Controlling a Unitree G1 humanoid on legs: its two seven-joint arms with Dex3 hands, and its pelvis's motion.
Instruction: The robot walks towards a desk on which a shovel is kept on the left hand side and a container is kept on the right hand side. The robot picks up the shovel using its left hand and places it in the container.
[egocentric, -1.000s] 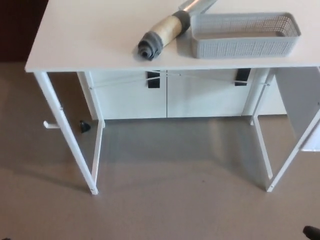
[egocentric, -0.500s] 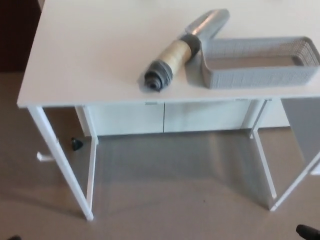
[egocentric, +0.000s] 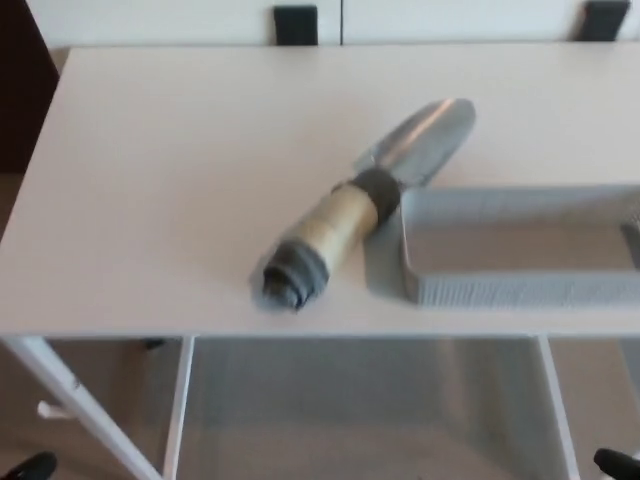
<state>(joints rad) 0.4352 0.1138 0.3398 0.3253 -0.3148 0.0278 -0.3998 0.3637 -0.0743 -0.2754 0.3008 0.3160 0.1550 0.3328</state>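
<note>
One shovel (egocentric: 365, 203) lies flat on the white desk (egocentric: 170, 180), long axis diagonal: metal blade toward the far right, grey-capped handle end toward the near left. Its neck sits just beside the far-left corner of the one grey container (egocentric: 520, 290); I cannot tell whether they touch. The container's right end is cut off. Frame slightly blurred. Only the tips of both hands are visible to me, so I cannot tell their state.

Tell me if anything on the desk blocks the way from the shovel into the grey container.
Nothing visible does. The shovel with the tan handle and silver metal blade lies diagonally on the white desk, right beside the left end of the grey perforated plastic container. No other item lies between them. Only the tips of both hands are in view.
</note>
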